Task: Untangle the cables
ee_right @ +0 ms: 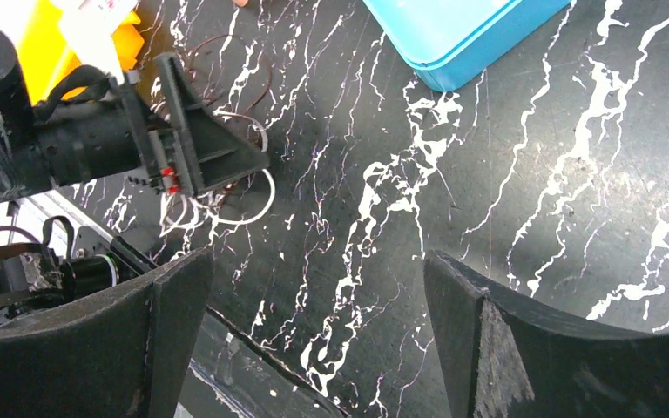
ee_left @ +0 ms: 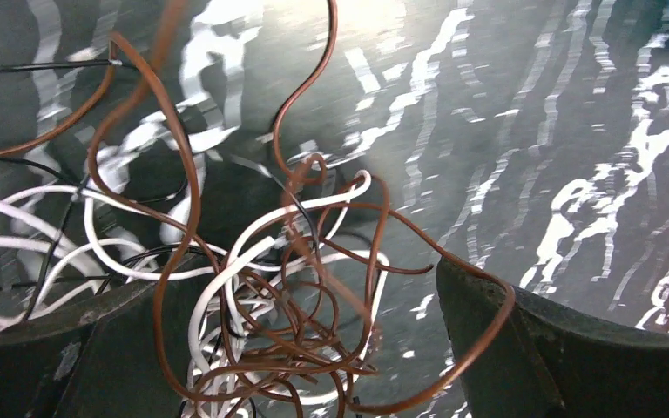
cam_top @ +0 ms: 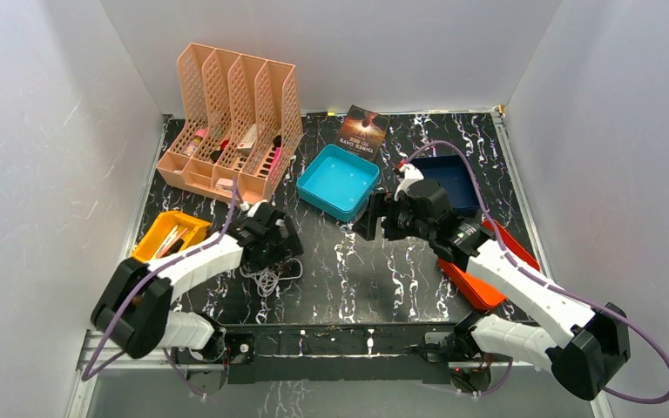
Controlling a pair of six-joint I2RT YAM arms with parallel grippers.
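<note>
Down near the front left of the black, white-veined marble-look table (cam_top: 357, 279), the cables (cam_top: 270, 277) lie as a small tangled nest of thin, limp strands. In the left wrist view they show as glossy white cord, copper-brown wire and a few hair-thin black lines, all curling into loose, overlapping loops. The left gripper (cam_top: 286, 250) hangs right over this nest with its matte black, wedge-shaped fingers (ee_left: 70, 348) spread wide to either side of the snarl. It clamps nothing, though one brown loop crosses the edge of the finger at that view's right. The right gripper (ee_right: 314, 261) is well apart from the cables, over bare table near the middle, and its broad dark fingers are likewise wide apart and empty. Behind it sits a shallow teal tray (cam_top: 340, 181) with rounded corners and smooth walls. A peach lattice-sided file organiser (cam_top: 231, 113) stands at the back left, and a yellow bin (cam_top: 170, 233) sits beside the left arm. A dark blue tray (cam_top: 453, 183) and an orange-red one (cam_top: 488, 274) lie to the right.
</note>
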